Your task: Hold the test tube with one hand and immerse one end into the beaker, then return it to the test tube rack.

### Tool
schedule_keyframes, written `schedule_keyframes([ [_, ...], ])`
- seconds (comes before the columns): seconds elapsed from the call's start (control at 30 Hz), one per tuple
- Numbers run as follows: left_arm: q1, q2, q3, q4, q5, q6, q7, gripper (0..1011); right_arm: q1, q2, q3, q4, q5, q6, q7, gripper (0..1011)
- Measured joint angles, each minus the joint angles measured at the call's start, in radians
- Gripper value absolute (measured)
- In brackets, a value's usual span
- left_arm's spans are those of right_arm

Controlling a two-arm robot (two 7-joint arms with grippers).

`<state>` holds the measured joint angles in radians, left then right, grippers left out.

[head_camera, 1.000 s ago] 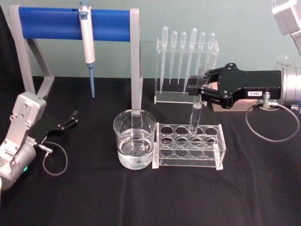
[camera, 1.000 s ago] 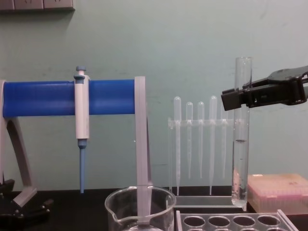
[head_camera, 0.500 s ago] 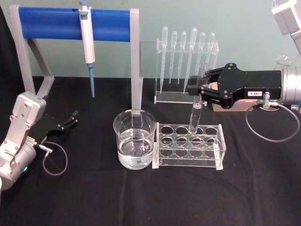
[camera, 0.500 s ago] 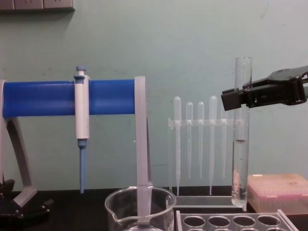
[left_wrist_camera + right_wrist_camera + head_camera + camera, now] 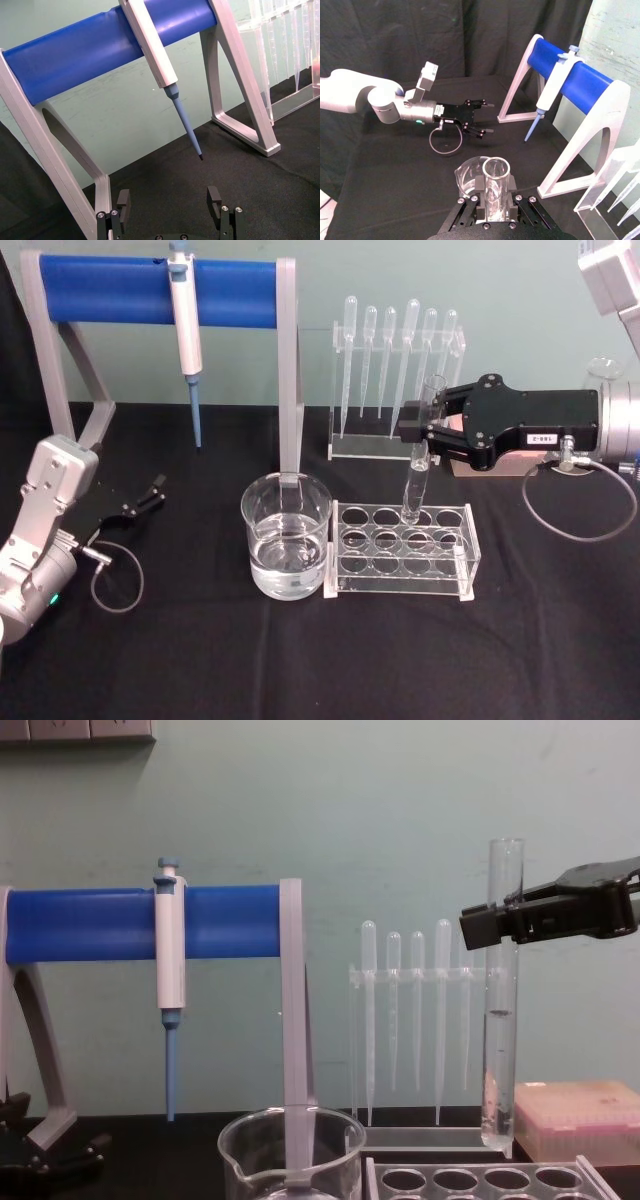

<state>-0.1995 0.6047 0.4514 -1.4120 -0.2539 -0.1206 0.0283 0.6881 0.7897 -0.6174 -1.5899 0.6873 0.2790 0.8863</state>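
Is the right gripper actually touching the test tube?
Touching. Right wrist view shows the test tube clamped between the right gripper's fingers near its rim; left gripper rests open, far left.

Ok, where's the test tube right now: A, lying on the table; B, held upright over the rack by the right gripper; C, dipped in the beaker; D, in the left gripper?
B: the right gripper clamps the test tube near its top, its bottom hanging above the rack, clear of the beaker.
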Motion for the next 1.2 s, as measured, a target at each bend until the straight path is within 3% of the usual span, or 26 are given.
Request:
schedule_keyframes([
  [1.2,0.0,0.0,0.0,0.0,0.0,0.0,0.0,1000,0.0,0.0,0.0,0.0,0.0,0.0,0.0,238],
])
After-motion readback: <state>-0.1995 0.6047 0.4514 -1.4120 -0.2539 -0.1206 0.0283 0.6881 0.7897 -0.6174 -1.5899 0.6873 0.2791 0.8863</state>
